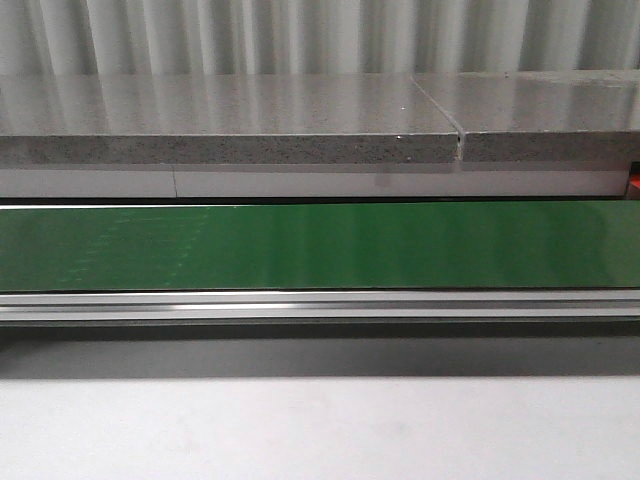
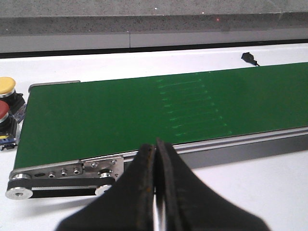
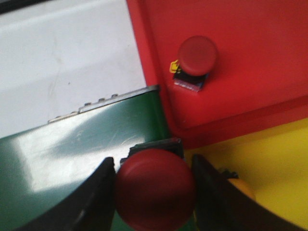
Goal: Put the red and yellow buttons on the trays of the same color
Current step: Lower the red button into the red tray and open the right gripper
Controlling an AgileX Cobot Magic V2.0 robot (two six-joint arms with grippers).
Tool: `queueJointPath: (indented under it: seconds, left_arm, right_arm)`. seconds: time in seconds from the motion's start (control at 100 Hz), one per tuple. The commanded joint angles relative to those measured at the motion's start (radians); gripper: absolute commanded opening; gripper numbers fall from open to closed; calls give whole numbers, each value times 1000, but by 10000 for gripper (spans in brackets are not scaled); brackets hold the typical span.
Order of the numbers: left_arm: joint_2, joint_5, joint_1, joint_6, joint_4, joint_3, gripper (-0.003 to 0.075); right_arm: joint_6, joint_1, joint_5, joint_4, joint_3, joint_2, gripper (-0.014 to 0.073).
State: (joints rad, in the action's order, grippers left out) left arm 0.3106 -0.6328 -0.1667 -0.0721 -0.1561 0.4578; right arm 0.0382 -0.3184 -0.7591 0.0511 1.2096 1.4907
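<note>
In the front view a green conveyor belt point(image 1: 320, 245) is stretching across the whole width, with a silver rail point(image 1: 320, 303) running along its near edge and the white counter point(image 1: 320, 430) lying in front. A grey stone ledge point(image 1: 230, 125) is sitting behind the belt. No arm is showing in this view.

At the left end of the belt, in the left wrist view, a yellow button point(image 2: 7, 85) and a red button point(image 2: 4, 118) are standing on the counter just beside the belt's end, the yellow one farther from the camera. The left end effector point(image 2: 156, 154) is hovering over the belt's near rail with its two dark fingers point(image 2: 137, 187) pressed together, closed on nothing. A small black sensor point(image 2: 249, 57) is sitting on the counter beyond the belt.

At the belt's other end, in the right wrist view, the right end effector point(image 3: 154, 185) is gripping a red button point(image 3: 155, 187) between its fingers point(image 3: 98, 192), holding it over the spot where the belt end, the red tray point(image 3: 250, 96) and the yellow tray point(image 3: 269, 163) are meeting. A second red button point(image 3: 196, 55) is already sitting in the red tray. A yellow button point(image 3: 242, 189) is lying in the yellow tray, mostly hidden behind one finger.
</note>
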Motion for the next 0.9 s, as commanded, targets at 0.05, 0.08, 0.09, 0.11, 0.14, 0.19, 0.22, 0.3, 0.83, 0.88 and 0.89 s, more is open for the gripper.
queueJointPath:
  seconds: [0.05, 0.08, 0.09, 0.11, 0.14, 0.19, 0.22, 0.3, 0.83, 0.88, 0.89]
  left_arm:
    - [9, 69, -9, 0, -17, 27, -20]
    - [9, 69, -9, 0, -17, 27, -20]
    - [9, 69, -9, 0, -17, 27, -20]
    - [9, 69, -9, 0, -17, 27, -20]
    - [9, 69, -9, 0, -17, 27, -20]
    - [9, 69, -9, 0, -17, 27, -20]
    - [9, 69, -9, 0, -17, 27, -20]
    - [9, 69, -9, 0, -17, 27, -20]
    - [9, 69, -9, 0, -17, 27, -20]
    - [9, 69, -9, 0, -17, 27, -20]
    - [9, 69, -9, 0, -17, 27, -20]
  right_arm:
    - [4, -55, 94, -6, 33, -34, 203]
    - [6, -70, 101, -6, 33, -32, 203]
    - [7, -72, 104, -6, 33, -30, 203]
    - [8, -80, 107, -6, 33, -26, 203]
    - [8, -89, 112, -6, 33, -20, 203]
    - [8, -103, 117, -6, 33, -7, 203]
    - [8, -107, 119, -6, 33, 3, 203]
    - [8, -111, 137, -6, 33, 34, 203]
    - [8, -111, 309, 11, 33, 221, 203]
    - [8, -111, 312, 11, 33, 235, 203]
    - [8, -111, 314, 11, 33, 237, 203]
